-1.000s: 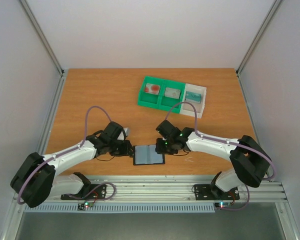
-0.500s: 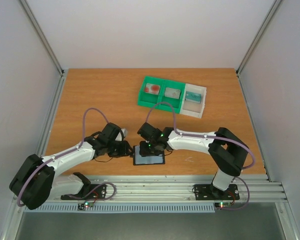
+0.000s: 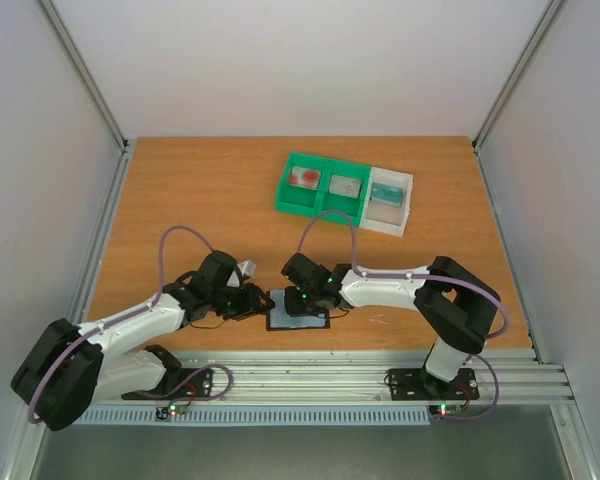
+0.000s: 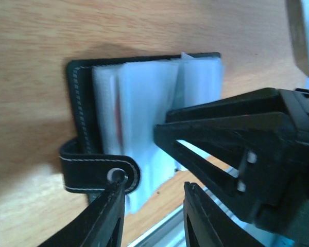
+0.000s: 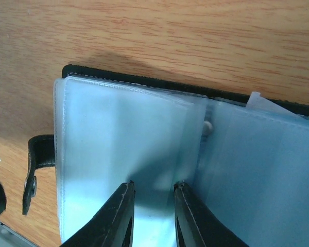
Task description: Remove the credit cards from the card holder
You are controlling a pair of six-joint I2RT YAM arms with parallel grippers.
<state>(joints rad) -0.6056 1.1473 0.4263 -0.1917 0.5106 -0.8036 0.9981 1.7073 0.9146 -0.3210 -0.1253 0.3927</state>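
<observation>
Right gripper [image 5: 152,185], narrowly spread, has slid left onto the open card holder [image 5: 118,128], poised to extract; left gripper [image 4: 154,188] spread beside its strap [image 4: 92,172].

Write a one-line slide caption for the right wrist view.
Right pincer hovers open above the clear sleeves of the open black card holder on a wooden table.
</observation>
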